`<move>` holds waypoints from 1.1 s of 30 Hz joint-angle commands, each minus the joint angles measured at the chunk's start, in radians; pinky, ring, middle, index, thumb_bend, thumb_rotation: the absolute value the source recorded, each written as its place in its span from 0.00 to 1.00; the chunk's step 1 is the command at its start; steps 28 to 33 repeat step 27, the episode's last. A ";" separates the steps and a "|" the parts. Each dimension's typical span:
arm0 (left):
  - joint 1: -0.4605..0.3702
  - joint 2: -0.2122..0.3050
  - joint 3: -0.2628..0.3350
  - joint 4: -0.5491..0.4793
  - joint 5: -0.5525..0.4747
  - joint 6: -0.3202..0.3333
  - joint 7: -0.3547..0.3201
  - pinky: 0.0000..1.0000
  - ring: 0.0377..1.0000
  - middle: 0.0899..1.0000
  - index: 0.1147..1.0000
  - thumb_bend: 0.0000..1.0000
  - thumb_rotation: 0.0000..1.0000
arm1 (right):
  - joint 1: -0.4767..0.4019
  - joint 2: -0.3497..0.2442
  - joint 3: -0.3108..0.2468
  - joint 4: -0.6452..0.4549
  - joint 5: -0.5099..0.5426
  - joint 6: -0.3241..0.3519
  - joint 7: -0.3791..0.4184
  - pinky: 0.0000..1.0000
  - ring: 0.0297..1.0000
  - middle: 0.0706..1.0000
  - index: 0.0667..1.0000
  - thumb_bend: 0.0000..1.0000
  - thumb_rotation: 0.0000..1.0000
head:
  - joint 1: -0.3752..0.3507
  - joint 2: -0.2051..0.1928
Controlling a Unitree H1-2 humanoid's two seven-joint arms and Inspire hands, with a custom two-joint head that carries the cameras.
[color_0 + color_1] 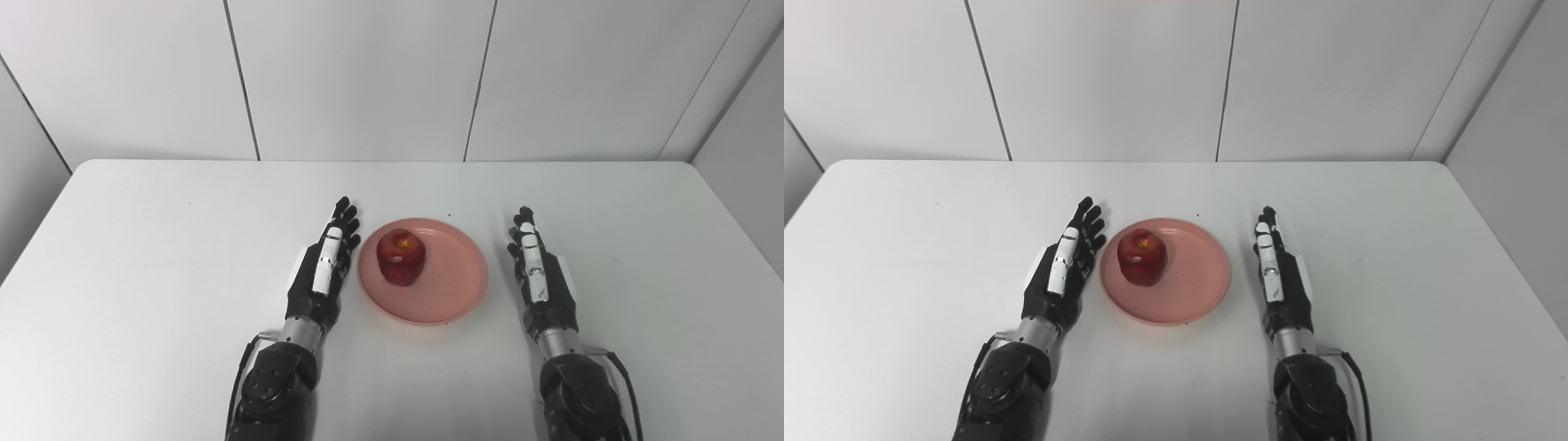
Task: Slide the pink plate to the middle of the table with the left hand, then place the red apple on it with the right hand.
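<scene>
On the white table (153, 257), left of centre, the left hand (323, 269) lies flat with its fingers straight and pointing to the far side, holding nothing; its fingers sit just beside the left rim of the pink plate (450, 291), and contact cannot be told. At the middle of the table the plate rests flat, and the red apple (400, 256) stands upright on its left half, stem hollow up. To the right of the plate, a little apart from its rim, the right hand (539, 275) also lies stretched out with fingers straight toward the far side, empty. Behind the table rise pale wall panels (367, 73).
</scene>
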 commanded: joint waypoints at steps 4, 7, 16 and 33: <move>0.016 0.014 0.017 0.032 -0.022 -0.007 -0.010 1.00 1.00 1.00 1.00 0.37 1.00 | -0.014 0.009 0.013 -0.005 0.022 -0.055 0.023 1.00 1.00 1.00 1.00 0.23 1.00 | 0.002 -0.004; 0.018 0.015 0.021 0.028 -0.024 -0.005 -0.008 1.00 1.00 1.00 1.00 0.38 1.00 | -0.010 0.009 0.019 -0.006 0.023 -0.062 0.026 1.00 1.00 1.00 1.00 0.24 1.00 | 0.004 -0.004; 0.029 0.021 0.025 0.024 -0.027 -0.011 -0.007 1.00 1.00 1.00 1.00 0.38 1.00 | -0.006 0.011 0.028 -0.007 0.028 -0.074 0.024 1.00 1.00 1.00 1.00 0.24 1.00 | 0.002 0.002; 0.040 0.020 0.023 0.008 -0.026 -0.017 -0.006 1.00 1.00 1.00 1.00 0.37 1.00 | -0.004 0.013 0.031 -0.019 0.032 -0.082 0.025 1.00 1.00 1.00 1.00 0.23 1.00 | 0.003 0.012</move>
